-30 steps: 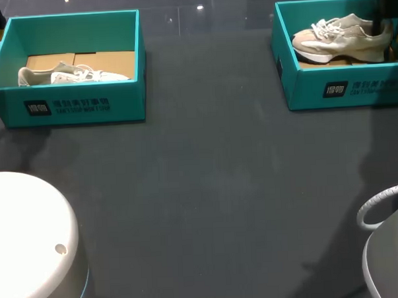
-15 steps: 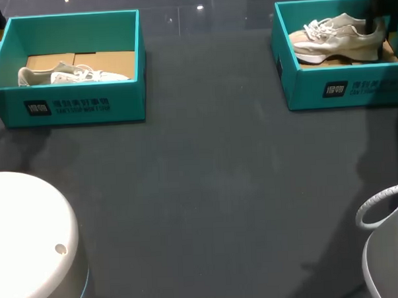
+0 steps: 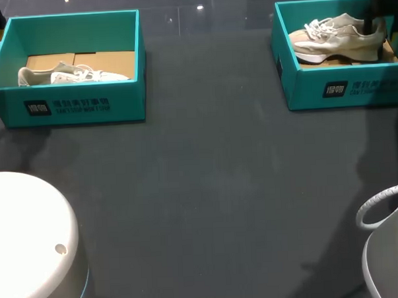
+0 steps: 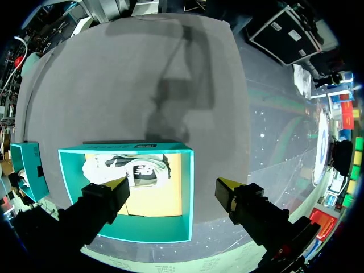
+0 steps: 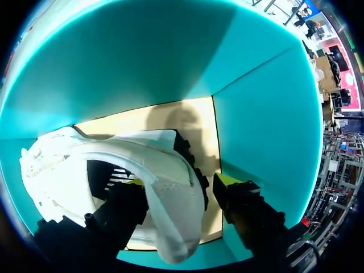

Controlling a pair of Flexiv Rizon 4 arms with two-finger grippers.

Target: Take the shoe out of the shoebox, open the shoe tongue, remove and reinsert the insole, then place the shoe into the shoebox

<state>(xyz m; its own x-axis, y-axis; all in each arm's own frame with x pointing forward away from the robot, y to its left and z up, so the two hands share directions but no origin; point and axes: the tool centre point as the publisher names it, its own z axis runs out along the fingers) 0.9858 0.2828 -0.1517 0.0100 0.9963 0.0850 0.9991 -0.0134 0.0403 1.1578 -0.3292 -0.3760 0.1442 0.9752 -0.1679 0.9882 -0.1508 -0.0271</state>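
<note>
Nearest, well in front of the right shoebox, the pale housing of the right arm is seen, with the white housing of the left arm far off to that box's left and equally near. The dark table is spread between these and the box. Inside the right shoebox the beige shoe is laid on the cardboard floor, its toe pointed to the box's left wall and its heel towards the right wall. The right gripper is lowered into this box at the heel and is closing: its fingers are partly open, one inside the shoe's opening and the other outside, just beside the heel, with the heel wall between them. Well to the left of the right shoebox, at the same depth, a left shoebox is set with a second shoe inside. The left gripper is held high above that box, spread wide with nothing grasped.
</note>
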